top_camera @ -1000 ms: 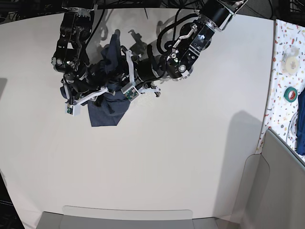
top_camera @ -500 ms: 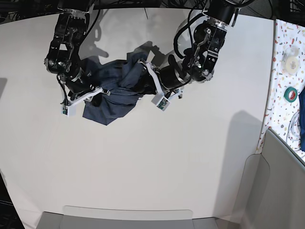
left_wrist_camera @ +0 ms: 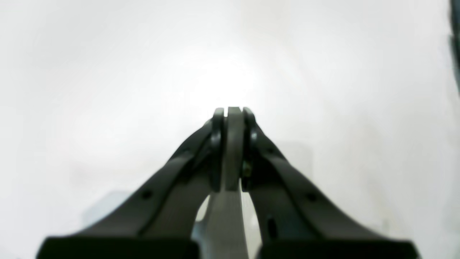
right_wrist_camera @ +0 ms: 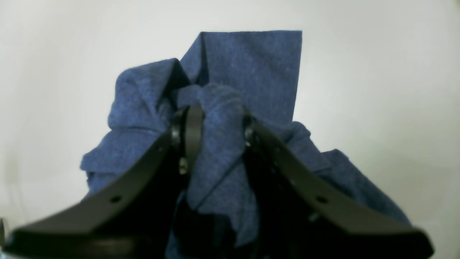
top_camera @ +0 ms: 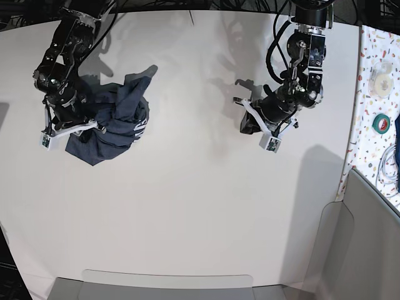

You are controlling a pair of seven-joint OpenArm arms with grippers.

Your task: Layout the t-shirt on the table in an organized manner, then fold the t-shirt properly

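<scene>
The dark navy t-shirt is a crumpled bunch on the white table at the left of the base view, with a bit of white lettering showing at its right edge. My right gripper is shut on a thick fold of the t-shirt; in the right wrist view the cloth bulges up between the fingers and hangs below. My left gripper hovers far to the right of the shirt, apart from it. Its fingers are pressed together with nothing between them in the left wrist view, over bare table.
A narrow speckled strip runs along the table's right edge, carrying a white tape roll and a green tape roll. A grey bin stands at the lower right, and a grey panel lies along the front edge.
The arms have drawn apart. My left gripper let go of the shirt, shut and moved right. My right gripper carried the bunched shirt to the left.
</scene>
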